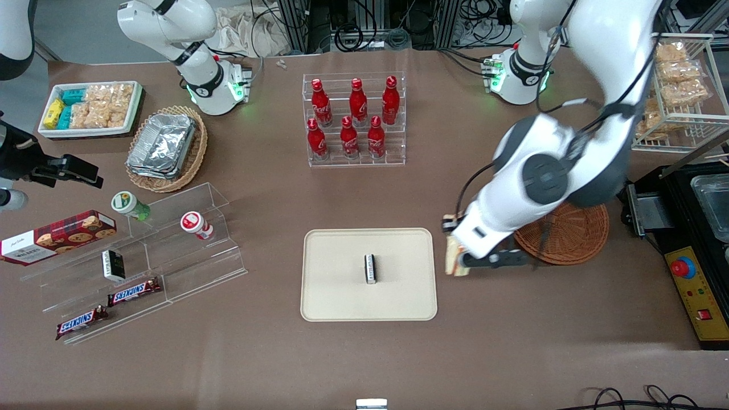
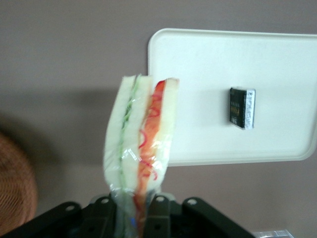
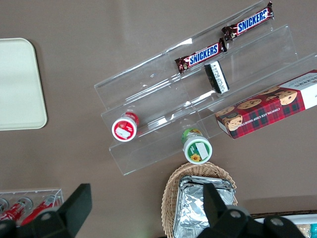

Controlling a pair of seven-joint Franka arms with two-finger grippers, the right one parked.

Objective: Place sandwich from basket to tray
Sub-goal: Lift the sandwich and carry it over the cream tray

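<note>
My gripper point(image 1: 462, 257) point(image 2: 134, 213) is shut on the sandwich point(image 2: 141, 148), a plastic-wrapped wedge of pale bread with green, red and orange filling. It hangs above the bare table between the basket and the tray, close to the tray's edge point(image 1: 455, 256). The reddish-brown wicker basket point(image 1: 569, 236) point(image 2: 15, 191) lies under the arm, toward the working arm's end. The cream tray point(image 1: 342, 296) point(image 2: 198, 74) holds a small dark packet point(image 1: 370, 268) point(image 2: 242, 107) at its middle.
A rack of red bottles point(image 1: 356, 119) stands farther from the front camera than the tray. Toward the parked arm's end are clear steps point(image 1: 142, 262) with snack bars, cups and a cookie box, and a tan basket of foil containers point(image 1: 165, 148). A black machine point(image 1: 695, 250) stands beside the basket.
</note>
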